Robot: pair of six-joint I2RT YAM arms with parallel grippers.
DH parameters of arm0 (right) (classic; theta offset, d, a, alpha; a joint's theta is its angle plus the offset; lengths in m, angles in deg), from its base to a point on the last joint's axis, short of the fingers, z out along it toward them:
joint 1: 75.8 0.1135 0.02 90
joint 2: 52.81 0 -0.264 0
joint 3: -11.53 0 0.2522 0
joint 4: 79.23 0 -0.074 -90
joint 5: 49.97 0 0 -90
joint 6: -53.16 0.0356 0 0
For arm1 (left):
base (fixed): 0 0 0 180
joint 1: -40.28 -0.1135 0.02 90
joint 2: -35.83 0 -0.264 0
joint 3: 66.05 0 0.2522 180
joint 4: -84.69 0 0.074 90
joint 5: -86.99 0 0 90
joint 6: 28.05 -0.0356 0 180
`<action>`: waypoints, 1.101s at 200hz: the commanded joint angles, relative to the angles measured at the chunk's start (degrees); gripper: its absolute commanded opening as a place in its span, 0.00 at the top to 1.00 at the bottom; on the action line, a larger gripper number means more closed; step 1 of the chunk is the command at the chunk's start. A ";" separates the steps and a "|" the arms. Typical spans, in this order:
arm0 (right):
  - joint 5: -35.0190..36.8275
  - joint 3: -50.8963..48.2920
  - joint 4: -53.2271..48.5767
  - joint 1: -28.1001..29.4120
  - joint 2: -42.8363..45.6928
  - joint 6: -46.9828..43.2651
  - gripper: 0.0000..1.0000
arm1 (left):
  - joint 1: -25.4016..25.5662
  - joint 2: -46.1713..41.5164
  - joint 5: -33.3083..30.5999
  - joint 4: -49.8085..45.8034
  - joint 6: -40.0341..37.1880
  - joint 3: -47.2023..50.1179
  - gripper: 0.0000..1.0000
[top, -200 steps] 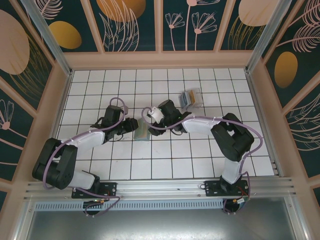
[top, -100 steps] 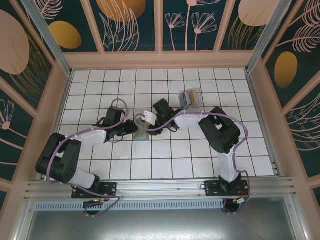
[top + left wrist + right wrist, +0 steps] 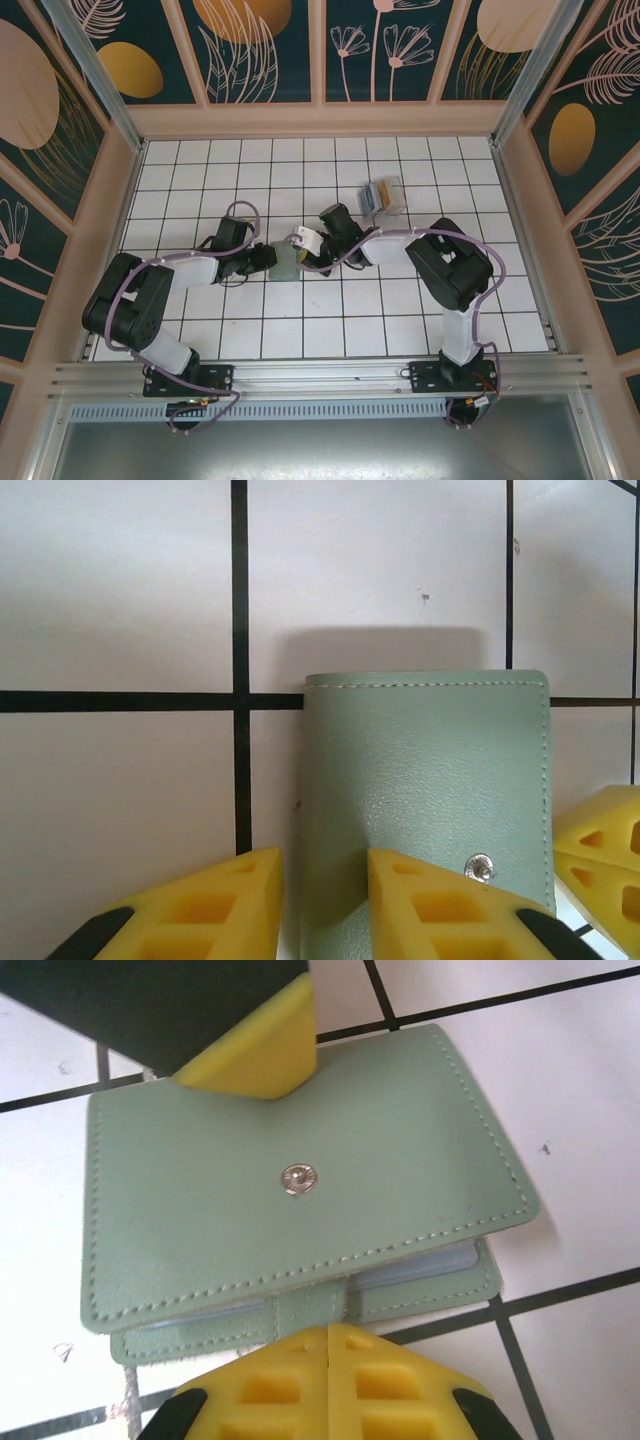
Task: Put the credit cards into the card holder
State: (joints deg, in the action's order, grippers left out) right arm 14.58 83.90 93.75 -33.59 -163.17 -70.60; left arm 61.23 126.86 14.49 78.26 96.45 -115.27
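Flat sage-green folding card holder lies folded at mid-counter. Left pincer, narrowly parted, straddles one edge. Right pincer, shut, meets the clasp tab. The holder is probably light, limp and prone to sliding, so pin one cover and lift the other by the tab. Blue-grey plastic credit cards lie well apart.

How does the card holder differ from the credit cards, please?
The card holder is sage green, the credit cards blue and grey. The holder is one folded piece mid-table; the cards are a bunch farther back right. Both lie on the tiles.
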 commanded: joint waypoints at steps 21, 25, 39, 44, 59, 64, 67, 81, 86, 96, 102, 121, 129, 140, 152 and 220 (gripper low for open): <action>-4.72 -1.00 -3.82 -0.82 1.75 -3.83 0.66 | -0.36 2.33 -3.86 -1.91 -1.62 0.21 0.72; -4.62 -0.79 -4.30 -0.70 1.58 -4.47 0.64 | -0.38 2.19 -3.88 -1.89 -1.71 0.30 0.71; -4.61 -0.20 -5.24 -0.34 0.73 -6.28 0.60 | -0.38 2.21 -3.84 -2.00 -2.27 0.09 0.72; -4.46 0.12 -5.23 -0.25 0.39 -6.55 0.59 | -0.38 2.31 -3.86 -2.23 -2.40 -0.16 0.72; -3.12 1.00 -4.51 0.05 -0.63 -6.80 0.59 | -0.38 2.49 -3.70 -3.02 -2.59 -0.74 0.72; -2.59 1.25 -4.33 0.22 -0.85 -6.94 0.59 | -0.38 2.42 -3.55 -2.98 -2.55 -0.75 0.72; -2.28 1.43 -4.28 0.35 -0.96 -6.94 0.60 | -0.34 2.33 -3.53 -2.90 -2.51 -0.68 0.72; -0.29 1.94 -3.27 0.84 -1.29 -6.98 0.60 | -0.34 2.29 -3.51 -2.74 -2.70 -0.64 0.72; 0.36 2.08 -3.00 1.06 -1.25 -7.16 0.60 | -0.38 2.32 -3.57 -2.88 -2.93 -0.73 0.72; 1.28 2.17 -2.72 1.35 -0.81 -7.46 0.61 | -0.33 2.32 -3.67 -3.34 -3.08 -0.84 0.72; 1.69 2.05 -2.25 1.46 -0.42 -7.67 0.61 | -0.37 2.32 -3.76 -3.46 -3.11 -0.84 0.72; 1.90 1.64 -1.47 1.54 0.96 -8.49 0.61 | -0.33 2.05 -3.57 -2.82 -3.17 -0.16 0.72; 1.81 1.89 -1.80 1.47 1.05 -8.93 0.61 | -0.36 2.28 -3.64 -2.85 -3.36 -0.29 0.72; 1.81 2.95 -2.94 1.51 0.44 -9.37 0.61 | -0.34 2.65 -3.62 -3.03 -3.34 -0.42 0.72; 2.21 4.27 -4.22 1.83 -0.80 -9.55 0.60 | -0.38 2.69 -3.06 -2.51 -2.96 -0.24 0.72; 7.17 4.03 -2.45 3.70 -2.66 -8.75 0.76 | -0.38 2.70 -3.97 -2.73 -3.29 0.01 0.72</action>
State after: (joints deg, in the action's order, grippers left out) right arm 19.76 88.66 90.04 -30.55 -165.32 -78.97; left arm 61.23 127.77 14.14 78.85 94.68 -115.84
